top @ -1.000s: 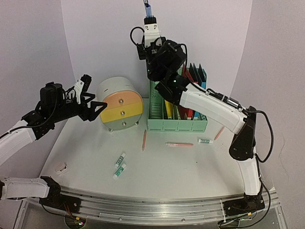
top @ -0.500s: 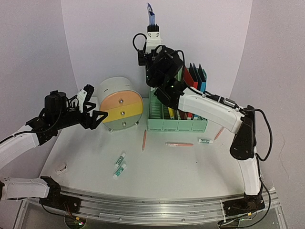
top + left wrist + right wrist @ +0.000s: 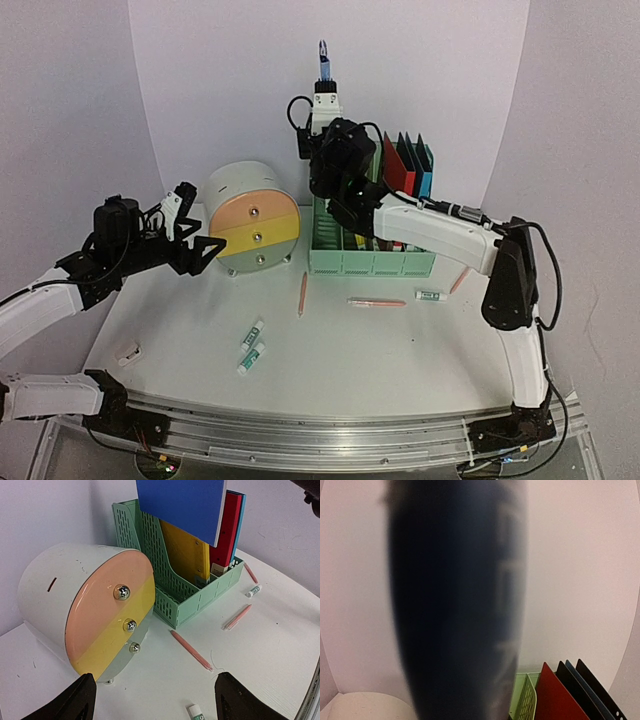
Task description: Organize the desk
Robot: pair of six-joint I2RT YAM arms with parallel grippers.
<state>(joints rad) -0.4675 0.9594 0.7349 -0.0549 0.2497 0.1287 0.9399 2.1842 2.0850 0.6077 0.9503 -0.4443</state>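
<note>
So here's where we're at: the right gripper (image 3: 322,88) is up high over the back of the desk (image 3: 350,350), clamped on a blue folder (image 3: 323,62) that stands upright and edge-on from above. From the left wrist camera we see that folder's flat blue face hanging right over the mint-green file rack (image 3: 370,262), its lower edge in front of the yellow folder (image 3: 187,555) sitting in one slot. Red, dark and blue folders (image 3: 405,165) stand in the slots further right. The right wrist camera is basically a dark blue blur, with just bits of the rack, its folders and the drawer unit showing at the bottom.

The left gripper (image 3: 155,680) has its jaws spread wide with nothing between them. It hovers above the tabletop just left of the round drawer unit (image 3: 250,215), pointing at its orange and yellow fronts without touching.

The desk itself is the big white top under everything, with the silver rail along the near edge and lilac walls around. Loose stuff on it: a pink pencil (image 3: 301,293) in front of the rack, a pink pen (image 3: 377,302) beside it, a glue stick (image 3: 428,295), another pencil (image 3: 459,280) far right, two green-white tubes (image 3: 251,345) side by side nearer us, and a small white thing (image 3: 127,351) at the left edge that we can't identify.
</note>
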